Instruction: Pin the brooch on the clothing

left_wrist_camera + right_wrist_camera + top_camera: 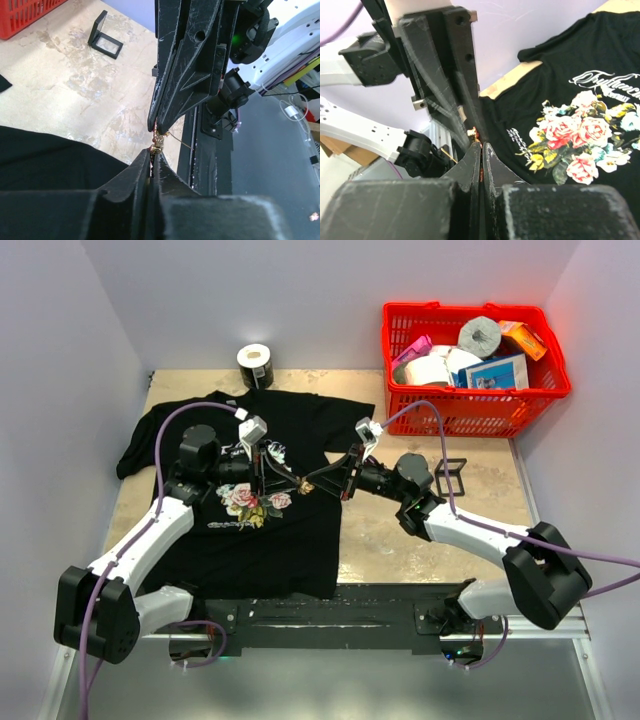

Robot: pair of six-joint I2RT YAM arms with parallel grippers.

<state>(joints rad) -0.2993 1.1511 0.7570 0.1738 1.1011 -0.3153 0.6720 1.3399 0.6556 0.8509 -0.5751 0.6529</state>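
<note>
Top view: left fingers (282, 478) and right fingers (332, 476) meet tip to tip mid-frame. The brooch (305, 483) sits between them, above the T-shirt (270, 550) near its right edge.

Left wrist view: left fingers (137, 175) are clamped on the brooch (158, 145) and right fingers (185, 75) are pinched closed at its top. Its pin (179, 142) pokes out to the right.

Right wrist view: same pinch, with the printed roses (575, 135) on the right. I'd guess the left arm is nearer the cloth.

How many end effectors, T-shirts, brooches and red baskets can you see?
End effectors: 2 (left end effector, right end effector)
T-shirt: 1
Brooch: 1
Red basket: 1
Total: 5
</note>
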